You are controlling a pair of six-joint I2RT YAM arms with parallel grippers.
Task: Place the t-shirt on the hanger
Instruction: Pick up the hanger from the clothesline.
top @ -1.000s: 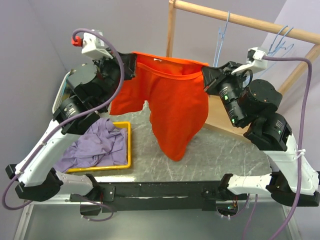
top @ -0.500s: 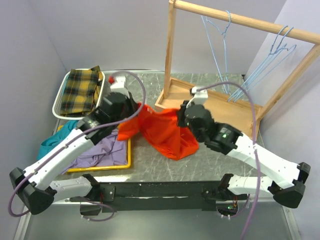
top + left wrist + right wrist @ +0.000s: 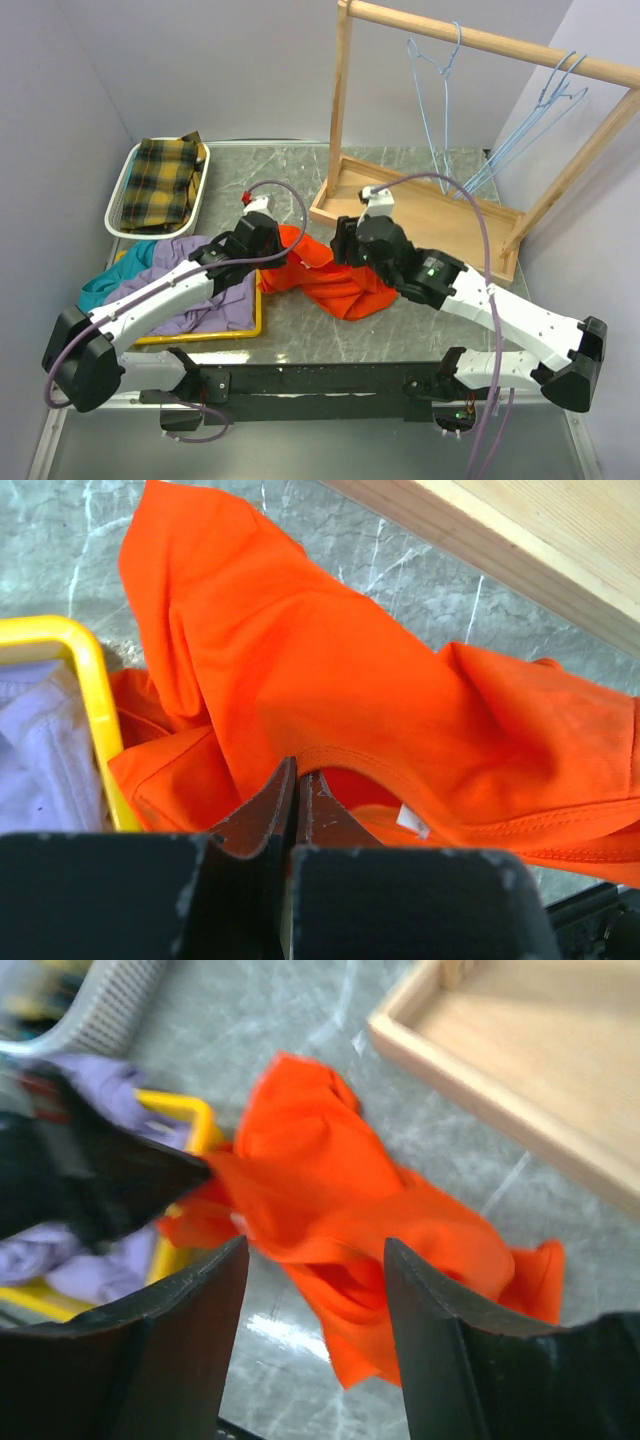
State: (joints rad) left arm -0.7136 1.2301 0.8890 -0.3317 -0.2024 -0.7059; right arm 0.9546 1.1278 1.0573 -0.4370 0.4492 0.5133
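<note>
Left gripper (image 3: pixel 296 780) is pinched tight on the collar of the t-shirt (image 3: pixel 330 680), its fingers pressed together with the orange hem caught at their tips. Right gripper (image 3: pixel 315 1250) hangs over the same cloth with its fingers spread wide and nothing between them. The t-shirt lies crumpled on the table (image 3: pixel 290 170), between the yellow tray (image 3: pixel 200 338) and the wooden base of the rack (image 3: pixel 440 215), one edge touching the tray's rim. The hanger (image 3: pixel 437 75) hangs from the rack's top rail, well apart from the shirt. Two more hangers (image 3: pixel 550 95) hang farther right on the same rail. A purple garment (image 3: pixel 220 300) lies in the tray, and a teal garment (image 3: pixel 95 290) shows at its left. A basket (image 3: pixel 118 205) behind them holds a plaid cloth (image 3: pixel 165 180).
</note>
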